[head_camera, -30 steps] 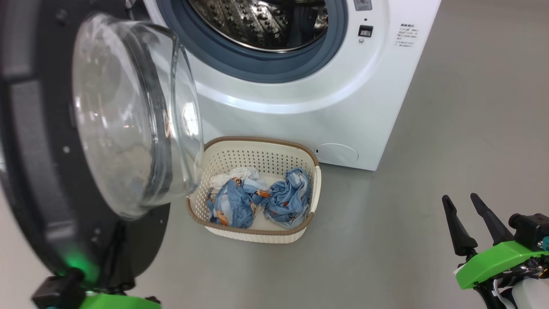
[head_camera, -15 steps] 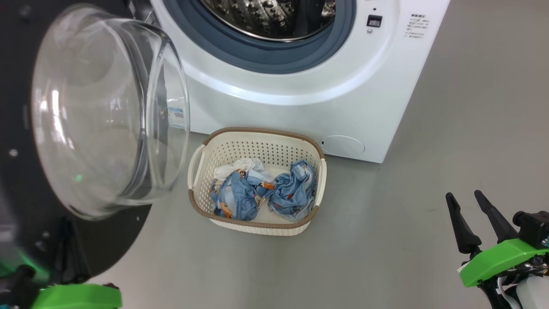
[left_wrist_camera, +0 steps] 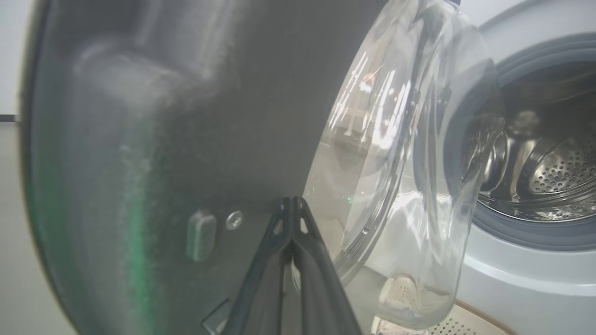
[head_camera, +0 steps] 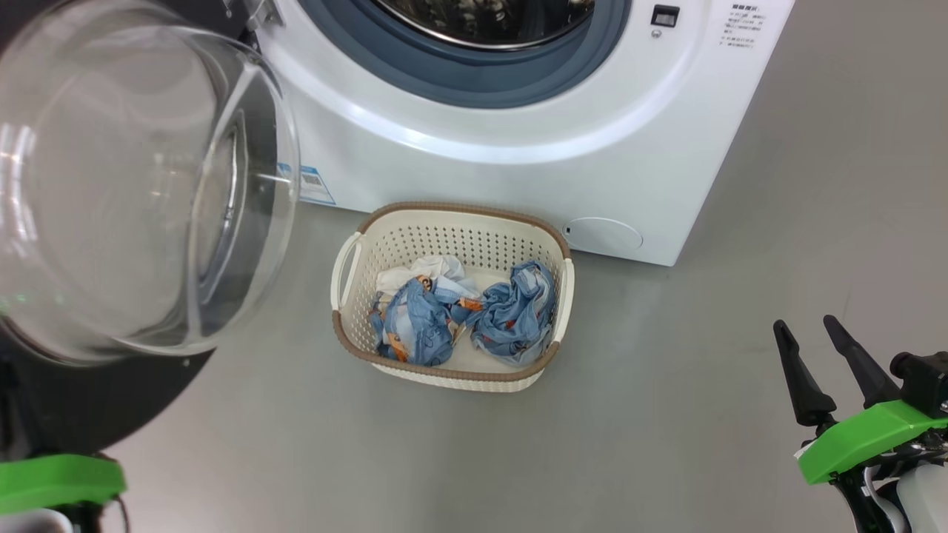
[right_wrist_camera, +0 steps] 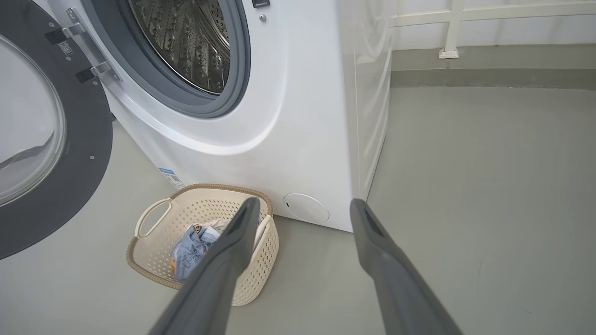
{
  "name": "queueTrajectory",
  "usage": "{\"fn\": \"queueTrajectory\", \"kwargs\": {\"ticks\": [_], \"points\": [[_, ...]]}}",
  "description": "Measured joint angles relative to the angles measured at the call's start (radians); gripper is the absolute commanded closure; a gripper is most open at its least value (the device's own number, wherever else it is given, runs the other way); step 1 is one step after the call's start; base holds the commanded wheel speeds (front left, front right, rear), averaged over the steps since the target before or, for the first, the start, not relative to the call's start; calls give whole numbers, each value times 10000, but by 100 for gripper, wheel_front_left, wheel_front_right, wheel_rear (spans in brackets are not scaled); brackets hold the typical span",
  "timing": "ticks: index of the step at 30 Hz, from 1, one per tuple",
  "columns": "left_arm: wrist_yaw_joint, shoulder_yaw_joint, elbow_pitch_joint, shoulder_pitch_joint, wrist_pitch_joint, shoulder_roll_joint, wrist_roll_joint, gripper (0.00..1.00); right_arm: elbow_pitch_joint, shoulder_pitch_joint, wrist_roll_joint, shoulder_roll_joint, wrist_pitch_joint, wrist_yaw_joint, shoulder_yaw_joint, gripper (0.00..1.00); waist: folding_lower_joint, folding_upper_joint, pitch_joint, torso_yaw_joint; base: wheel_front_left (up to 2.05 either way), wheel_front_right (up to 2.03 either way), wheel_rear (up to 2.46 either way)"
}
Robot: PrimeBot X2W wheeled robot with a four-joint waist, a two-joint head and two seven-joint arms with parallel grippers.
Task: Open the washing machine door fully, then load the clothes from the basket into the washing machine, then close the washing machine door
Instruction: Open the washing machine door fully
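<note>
The washing machine door (head_camera: 96, 400) hangs open at the left, its glass bowl (head_camera: 126, 192) bulging toward me. My left gripper (left_wrist_camera: 292, 200) is shut, its tips at the door's black inner ring (left_wrist_camera: 163, 139) beside the glass. The washing machine (head_camera: 518, 170) shows its steel drum (head_camera: 489, 15) uncovered. On the floor in front sits the basket (head_camera: 452, 370), holding the clothes (head_camera: 444, 311), blue with orange prints plus some white. My right gripper (head_camera: 803, 323) is open and empty at the lower right, well apart from the basket (right_wrist_camera: 139, 265).
A grey floor (head_camera: 666, 414) spreads around the machine. A round flap (head_camera: 603, 235) sits low on the machine's front. A blue sticker (head_camera: 315, 185) shows behind the glass. A wall base with a white frame (right_wrist_camera: 447, 46) runs to the machine's right.
The door has swung further left and open, with my left gripper's green mount following it leftward. The head camera has shifted too. The right gripper has hardly moved.
</note>
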Motion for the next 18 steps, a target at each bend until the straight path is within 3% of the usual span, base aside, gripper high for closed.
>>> {"fn": "queueTrajectory", "kwargs": {"ticks": [18], "points": [[-368,1921,1958,-1748,-2,1030,617,100,-151,-507,0,-173,0,0,109,0,0,0,735,-104,0,0,0]]}}
